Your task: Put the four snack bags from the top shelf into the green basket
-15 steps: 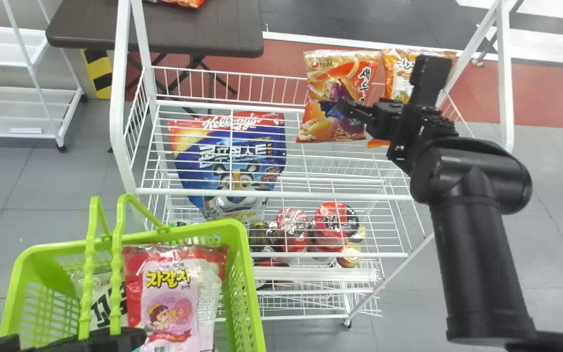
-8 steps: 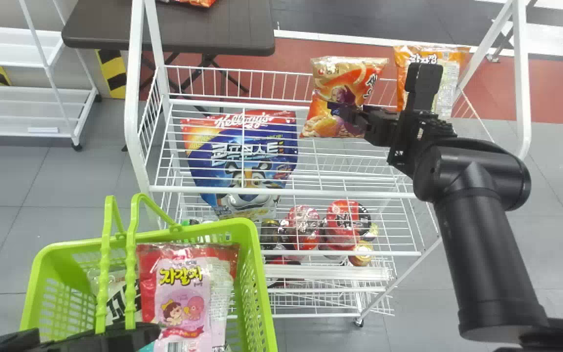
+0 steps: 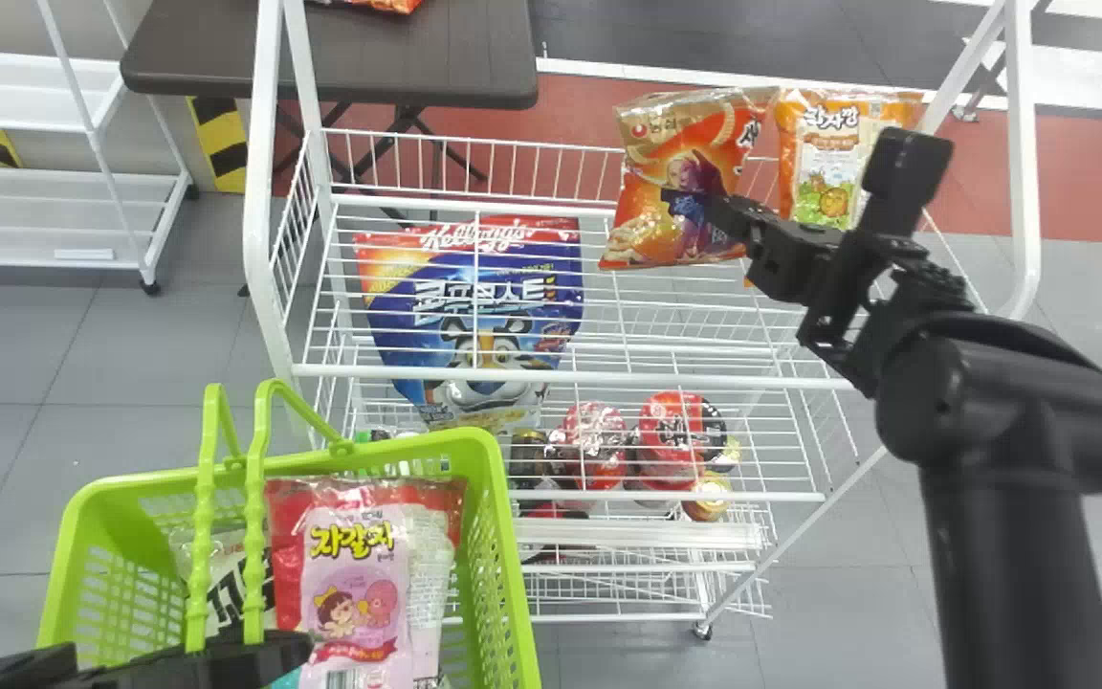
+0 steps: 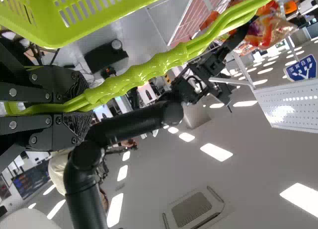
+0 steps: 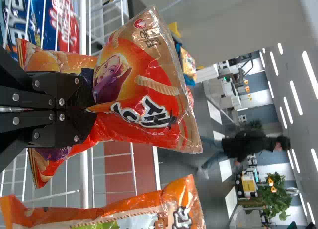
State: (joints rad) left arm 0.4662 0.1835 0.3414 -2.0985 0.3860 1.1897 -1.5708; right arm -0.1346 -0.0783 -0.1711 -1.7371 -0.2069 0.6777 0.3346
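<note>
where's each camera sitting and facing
Head view: on the head, facing forward and down at a rack and green basket; both arms show.
Left wrist: looks along the left tool, shut on basket handles; right arm beyond.
Right wrist: looks along the right tool, gripping an orange bag.
Head and right wrist views share that bag.

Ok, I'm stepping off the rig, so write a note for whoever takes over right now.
Right gripper: fingers shut on the orange-and-gold bag, at the top shelf.
Left gripper: fingers shut on the basket handles.
Done: at least the pink-and-red bag and the black-and-white bag are in the green basket.
Left: the held bag, then the orange-and-white bag at the shelf's right end, both for the basket.
</note>
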